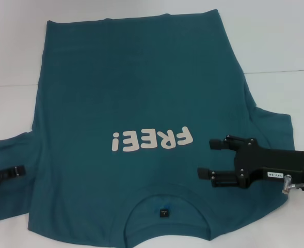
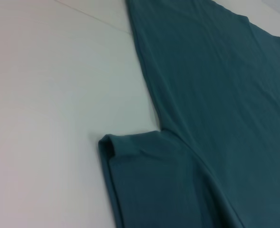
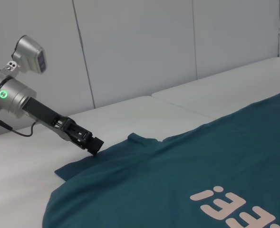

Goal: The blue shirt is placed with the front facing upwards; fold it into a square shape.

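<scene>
Shirt: the large teal-blue short-sleeved cotton shirt (image 1: 136, 103) is seen spread flat, front up, on the white worktop (image 1: 286, 46); its cream "FREE!" lettering (image 1: 152, 139) lies just beyond the tips of the right pincer (image 1: 209, 157), and its round ribbed collar (image 1: 164, 206) lies beside that pincer, towards the robot.

Folds made: none can be made out; both sleeves are seen spread out to the sides and the body lies at full length.

Right pincer: released, fingers spread apart, held over the shirt's shoulder beside the right-hand sleeve; no cloth is seen between the fingers.

Left pincer (image 1: 10, 173): placed at the outer edge of the left-hand sleeve; whether cloth is gripped cannot be told.

Progress: judged to be at the very start.

Left to do: both sleeves and sides are to be folded inward, then the length folded over into a square.
</scene>
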Available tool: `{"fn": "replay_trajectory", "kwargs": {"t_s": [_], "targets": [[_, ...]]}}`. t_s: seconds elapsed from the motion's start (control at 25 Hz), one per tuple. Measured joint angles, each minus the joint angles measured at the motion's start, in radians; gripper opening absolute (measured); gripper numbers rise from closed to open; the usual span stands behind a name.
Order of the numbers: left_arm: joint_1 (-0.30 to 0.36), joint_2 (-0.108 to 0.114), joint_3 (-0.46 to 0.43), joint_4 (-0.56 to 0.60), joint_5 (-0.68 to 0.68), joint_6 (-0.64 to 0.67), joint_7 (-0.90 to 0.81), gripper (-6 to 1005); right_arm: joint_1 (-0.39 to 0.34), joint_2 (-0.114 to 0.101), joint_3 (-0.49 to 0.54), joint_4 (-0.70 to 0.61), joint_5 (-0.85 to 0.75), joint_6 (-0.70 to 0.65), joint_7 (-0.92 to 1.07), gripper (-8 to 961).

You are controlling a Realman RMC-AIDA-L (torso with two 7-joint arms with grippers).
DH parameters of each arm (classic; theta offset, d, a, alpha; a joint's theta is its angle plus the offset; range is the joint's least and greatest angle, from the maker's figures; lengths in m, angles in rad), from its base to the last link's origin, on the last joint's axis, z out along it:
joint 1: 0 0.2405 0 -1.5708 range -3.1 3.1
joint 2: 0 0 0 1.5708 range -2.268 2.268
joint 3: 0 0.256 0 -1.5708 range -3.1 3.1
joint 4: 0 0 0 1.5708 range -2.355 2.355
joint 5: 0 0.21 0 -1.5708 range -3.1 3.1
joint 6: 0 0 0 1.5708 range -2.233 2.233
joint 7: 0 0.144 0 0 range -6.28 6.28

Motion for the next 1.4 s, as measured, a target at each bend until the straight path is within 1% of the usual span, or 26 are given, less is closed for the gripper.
{"fn": "replay_trajectory", "kwargs": {"t_s": [0.32, 0.6, 0.84, 1.12, 1.36, 1.4], "targets": [[-0.001, 0.000, -0.007, 0.011, 0.002, -0.027, 0.005, 922, 0.000, 0.000, 0.000, 0.000, 0.000, 0.000, 0.000, 931], [0.000, -0.005, 0.022, 0.003, 0.006, -0.062, 0.005, 913, -0.001, 0.000, 0.000, 0.000, -0.001, 0.000, 0.000, 931], [-0.001, -0.009, 0.027, 0.002, 0.000, -0.050, 0.003, 906, -0.001, 0.000, -0.001, 0.000, -0.002, 0.001, 0.000, 931], [-0.007, -0.010, 0.024, 0.002, -0.003, -0.044, 0.002, 898, -0.002, 0.000, -0.001, 0.000, -0.002, 0.002, 0.000, 931], [-0.016, -0.010, 0.024, 0.005, -0.003, -0.064, 0.006, 725, -0.001, 0.002, 0.000, 0.001, -0.002, 0.001, 0.000, 931], [-0.018, -0.010, 0.024, 0.004, -0.003, -0.069, 0.007, 679, -0.001, 0.002, 0.000, 0.001, -0.002, 0.001, 0.000, 930]]}}
